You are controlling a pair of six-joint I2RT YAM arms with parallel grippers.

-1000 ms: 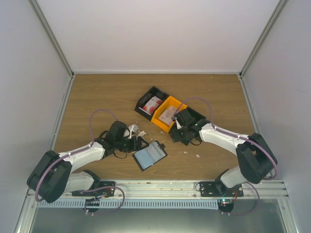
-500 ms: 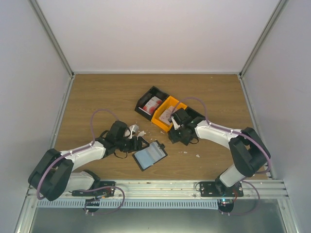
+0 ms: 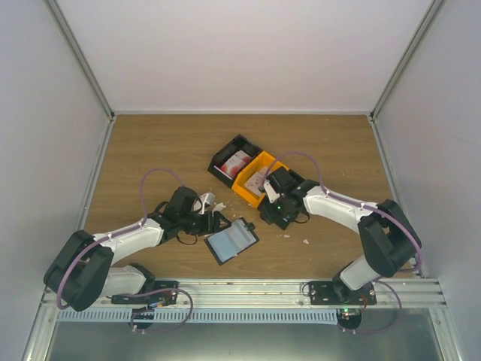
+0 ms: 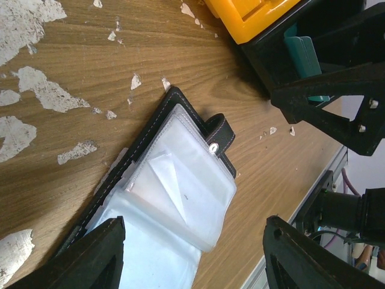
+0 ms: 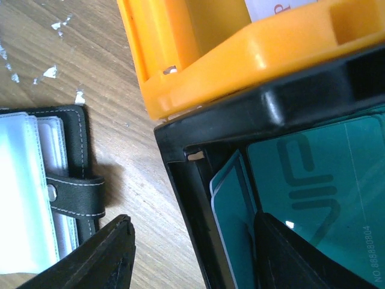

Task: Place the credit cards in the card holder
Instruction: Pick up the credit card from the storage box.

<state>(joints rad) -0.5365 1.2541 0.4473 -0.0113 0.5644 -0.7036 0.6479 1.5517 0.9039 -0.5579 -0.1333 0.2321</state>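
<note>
The card holder (image 3: 232,241) lies open on the wood, its clear sleeves (image 4: 180,186) facing up. My left gripper (image 3: 216,223) hovers open over its left end, fingers (image 4: 90,253) wide apart with nothing between them. Teal credit cards (image 5: 313,186) stand in a black bin (image 5: 198,198) under my right gripper (image 5: 192,241). That gripper is open: one finger (image 5: 295,253) sits inside the bin over the teal cards, the other (image 5: 96,253) outside the bin wall. Red-and-white cards (image 3: 237,161) and a pale card (image 3: 259,177) lie in the two farther bins.
An orange bin (image 3: 255,184) touches the black bin at my right gripper, and a second black bin (image 3: 223,154) stands behind it. White scraps (image 3: 203,201) lie around my left wrist. The metal rail (image 3: 240,289) runs along the near edge.
My right arm has shifted left and nearer over the black bin, and its jaws have narrowed a little. The left arm and the card holder have stayed put.
</note>
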